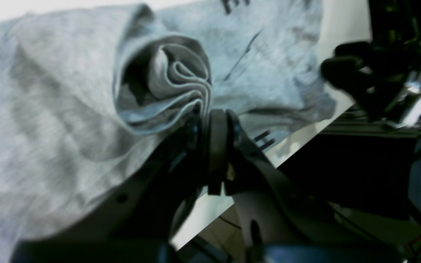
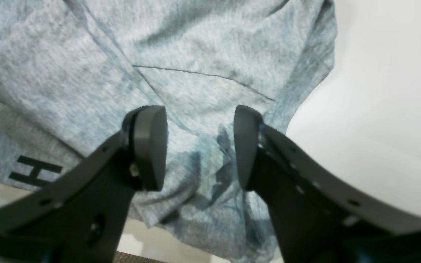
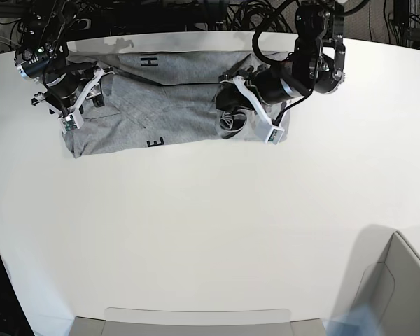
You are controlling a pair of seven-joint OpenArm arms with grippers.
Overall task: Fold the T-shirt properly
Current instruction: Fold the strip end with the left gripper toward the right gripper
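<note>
Worktop [image 3: 217, 231]: white, broad, fills most of the base view. A pale box-like corner [image 3: 395, 287] sits at its near right edge; dark cabling runs along the far edge.

T-shirt [image 3: 175, 105]: heather grey, lying at the far side of the worktop, partly folded into a wide band running left to right between the two arms. Creases and overlapping layers show across it. At its right end the cloth is bunched into a rolled wad of several layers.

Lettering, black block capitals:
- base view: a single "H" near the far edge of the band, turned sideways; a single "E" at the near edge, about mid-length.
- right wrist view: one "H" [image 2: 35, 171] readable on the lower layer, left of the jaws.
- left wrist view: strokes at the top edge and beside the jaws, cut off, not readable.
No brand or label can be made out.

Left gripper [image 1: 210, 120] (right side of the base view): jaws pressed nearly together, pinching the rolled multi-layer wad of the T-shirt; folded edges curl out just above the pads.

Right gripper [image 2: 200, 146] (left side of the base view): jaws wide, one pad on each side of a patch of grey cloth near the T-shirt's left end. Nothing is gripped between them; whether the tips touch the cloth cannot be told.
</note>
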